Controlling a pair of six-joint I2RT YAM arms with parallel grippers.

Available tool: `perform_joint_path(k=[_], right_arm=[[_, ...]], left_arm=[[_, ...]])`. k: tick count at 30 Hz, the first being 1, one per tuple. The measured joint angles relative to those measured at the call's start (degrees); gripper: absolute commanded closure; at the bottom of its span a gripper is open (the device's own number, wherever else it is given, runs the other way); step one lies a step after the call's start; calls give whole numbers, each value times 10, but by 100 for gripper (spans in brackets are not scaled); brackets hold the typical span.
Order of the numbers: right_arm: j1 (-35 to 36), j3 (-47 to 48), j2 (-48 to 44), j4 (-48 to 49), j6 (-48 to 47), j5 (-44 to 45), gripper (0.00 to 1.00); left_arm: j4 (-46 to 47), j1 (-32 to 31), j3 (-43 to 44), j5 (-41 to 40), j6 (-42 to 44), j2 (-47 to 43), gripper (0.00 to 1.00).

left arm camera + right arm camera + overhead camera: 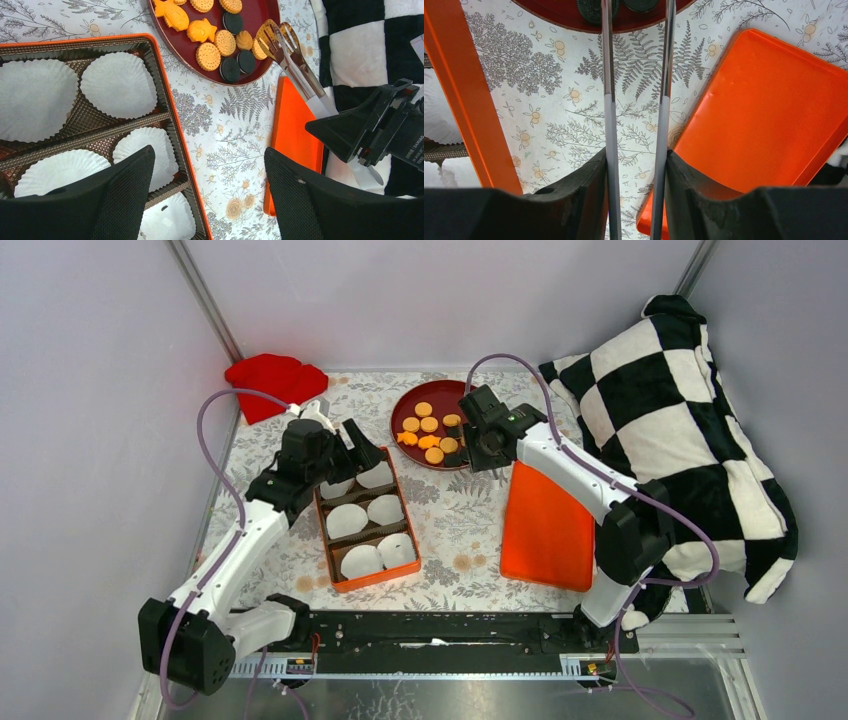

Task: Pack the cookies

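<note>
1. Black fingers of the right gripper [635,159] fill the bottom of the right wrist view. They are clenched on the 2 thin metal arms of a pair of tongs [608,75], 1 finger pressing each arm from outside.
2. Just beyond, those arms run straight ahead over the flowered tablecloth [549,100]. An orange lid [769,105] lies to their right and the orange wall of the box [469,100] to their left.
3. Over that box hangs the left gripper [207,172], spread wide and grasping nothing. The paper cups [118,85] below it show no cookie.
4. Farther on, the tongs' long axis meets the near edge of the red plate [264,11]. In the right wrist view a black cookie sits between the 2 arms there, and the tips are cut off by the frame.
5. The left wrist view shows the gold tips slightly apart over the plate's rim, just beside 1 orange and 1 black cookie. Whether they touch either I cannot tell.
6. All the cookies [208,56] lie on the plate, dead ahead of the right fingers. The right arm is the nearer one, so the pick probably needs only a short dip and squeeze.
</note>
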Motion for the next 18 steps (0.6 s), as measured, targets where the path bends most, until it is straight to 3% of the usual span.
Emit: perform_joint_path(k=[4,13,18], right_arm=[[0,0,0,1,-3,0,47],[0,1,16,13,-14,24,47],[0,28,71,24,-24,26,48]], left_arm=[[0,0,-4,0,0,-10,15],[2,0,-5,0,0,-8,15],[2,0,-5,0,0,-7,15]])
